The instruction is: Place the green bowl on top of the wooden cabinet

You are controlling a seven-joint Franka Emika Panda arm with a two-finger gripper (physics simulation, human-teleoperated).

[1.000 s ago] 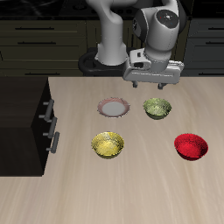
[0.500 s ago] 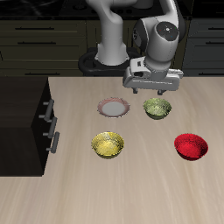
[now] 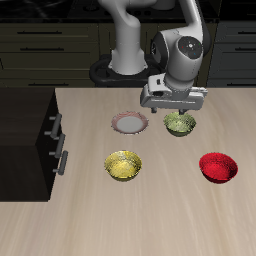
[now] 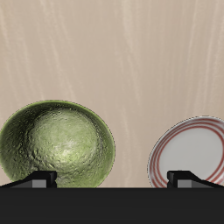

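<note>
Olive-green, mottled and speckled inside: green bowl (image 3: 180,123) resting on the tabletop (image 3: 150,220), untouched, just beside a white plate (image 3: 130,123) with a red rim. Round, shallow, about the size of its neighbours. Directly above it, claw (image 3: 175,105) spread open and empty, both fingertips (image 4: 39,178) apart in the wrist view, likely lined up for a grip on the rim. Nearer the front edge, a yellow bowl (image 3: 123,165) and a red bowl (image 3: 218,167). Well apart at the tabletop's side, wooden cabinet (image 3: 25,125), flat top bare, ready for the bowl.
</note>
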